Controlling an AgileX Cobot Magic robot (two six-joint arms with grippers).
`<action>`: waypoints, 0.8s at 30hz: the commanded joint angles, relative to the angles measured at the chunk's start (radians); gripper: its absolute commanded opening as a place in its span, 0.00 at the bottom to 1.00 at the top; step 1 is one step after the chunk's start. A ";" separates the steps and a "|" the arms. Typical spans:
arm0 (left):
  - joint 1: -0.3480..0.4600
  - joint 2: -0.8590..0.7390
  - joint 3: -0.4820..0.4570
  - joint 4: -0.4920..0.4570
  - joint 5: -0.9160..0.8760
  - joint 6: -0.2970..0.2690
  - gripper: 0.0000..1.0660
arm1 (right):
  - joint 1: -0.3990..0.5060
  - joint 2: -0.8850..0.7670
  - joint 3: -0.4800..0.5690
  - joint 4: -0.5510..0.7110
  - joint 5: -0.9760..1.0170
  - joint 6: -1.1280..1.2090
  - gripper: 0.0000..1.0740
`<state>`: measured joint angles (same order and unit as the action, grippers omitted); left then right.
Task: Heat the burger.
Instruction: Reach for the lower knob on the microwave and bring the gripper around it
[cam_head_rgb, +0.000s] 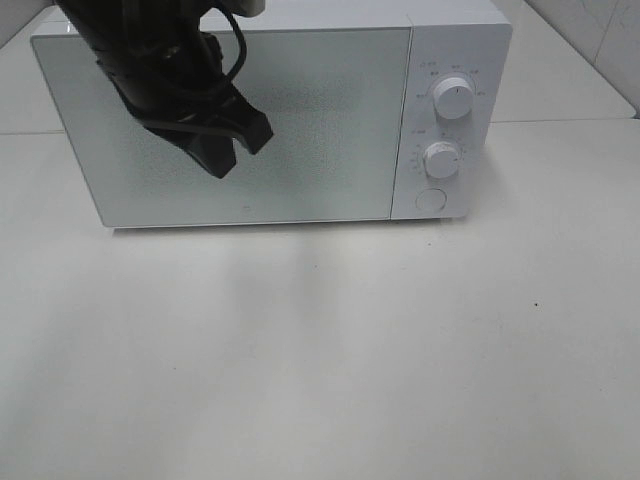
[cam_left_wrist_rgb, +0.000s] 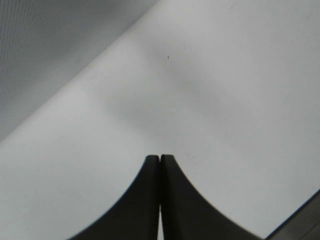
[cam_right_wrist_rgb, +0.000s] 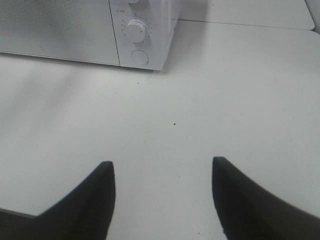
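Observation:
The burger shows in no view. The white microwave (cam_head_rgb: 300, 120) stands at the back of the table with its door closed; it also shows in the right wrist view (cam_right_wrist_rgb: 60, 30). My left gripper (cam_head_rgb: 235, 150) hangs in front of the left half of the door. Its jaws are shut together and empty in the left wrist view (cam_left_wrist_rgb: 160, 159). My right gripper (cam_right_wrist_rgb: 162, 172) is open and empty, high over the table in front of and to the right of the microwave. It is out of the exterior high view.
The microwave's control panel on the right has an upper knob (cam_head_rgb: 453, 99), a lower knob (cam_head_rgb: 441, 159) and a round button (cam_head_rgb: 430, 199). The white table (cam_head_rgb: 320, 350) stretches out in front. A seam between tabletops runs at the right (cam_head_rgb: 560, 121).

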<state>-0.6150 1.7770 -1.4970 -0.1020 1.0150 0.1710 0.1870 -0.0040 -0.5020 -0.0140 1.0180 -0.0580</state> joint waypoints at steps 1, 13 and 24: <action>0.010 -0.028 -0.007 0.007 0.116 -0.035 0.00 | 0.000 -0.026 0.002 -0.005 -0.016 0.008 0.52; 0.083 -0.118 0.031 0.027 0.269 -0.063 0.00 | 0.000 -0.026 0.002 -0.005 -0.016 0.008 0.52; 0.330 -0.350 0.258 0.026 0.268 -0.074 0.00 | 0.000 -0.026 0.002 -0.005 -0.016 0.008 0.52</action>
<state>-0.3140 1.4700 -1.2730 -0.0740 1.2130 0.1060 0.1880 -0.0040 -0.5020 -0.0140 1.0180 -0.0580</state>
